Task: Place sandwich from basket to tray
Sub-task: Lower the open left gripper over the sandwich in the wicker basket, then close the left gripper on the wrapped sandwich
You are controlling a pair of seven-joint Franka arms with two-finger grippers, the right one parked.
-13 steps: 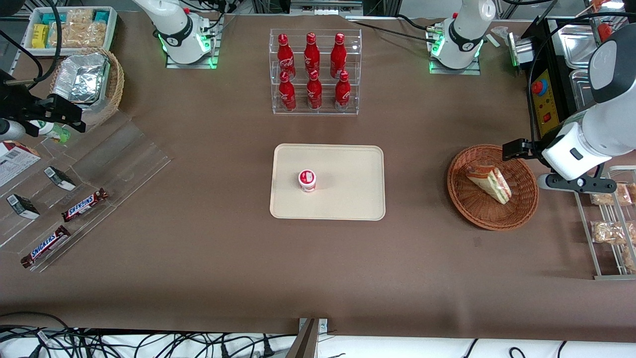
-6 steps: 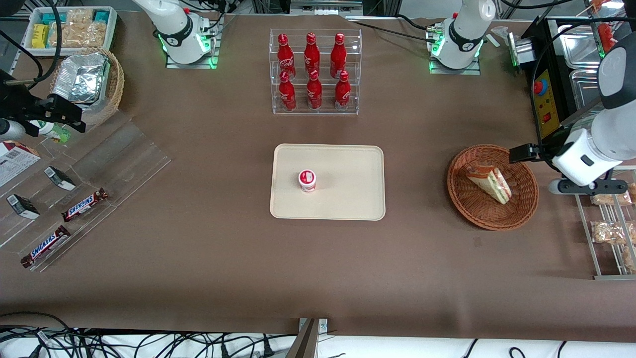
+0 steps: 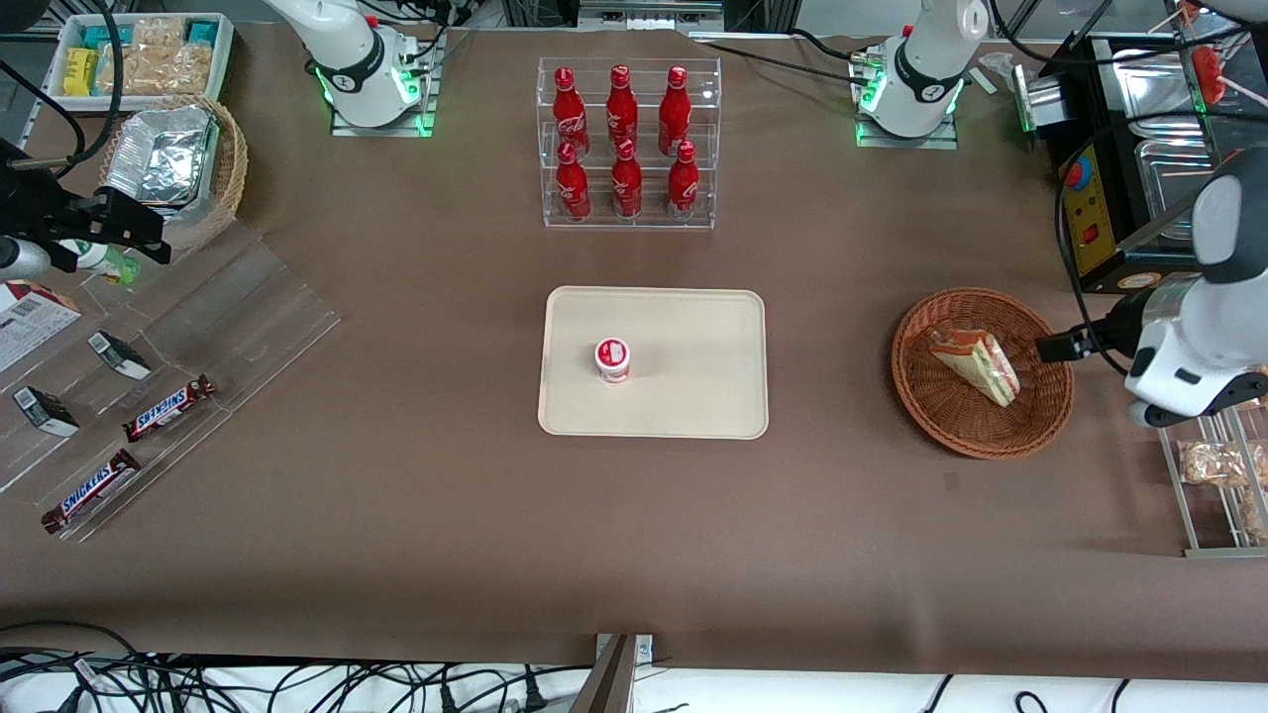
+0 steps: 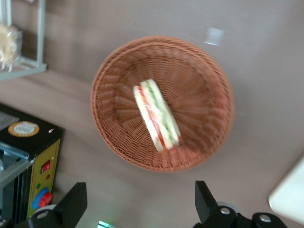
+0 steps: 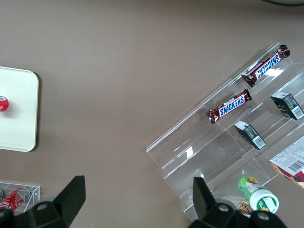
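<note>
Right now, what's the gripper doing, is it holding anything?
Gripper: open, holding nothing, above the basket rim; sandwich lies in the basket.

Sandwich (image 3: 976, 365) in basket (image 3: 936, 406); pincer (image 3: 1052, 347) above rim.

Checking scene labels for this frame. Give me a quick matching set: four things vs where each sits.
Things:
1. sandwich
2. small cup
3. red bottles
4. gripper

Places:
A. in the clear rack
B. on the tray
C. over the basket's edge, open
D. lying in the basket

Pairs: 1-D, 2-B, 3-A, 4-C
</note>
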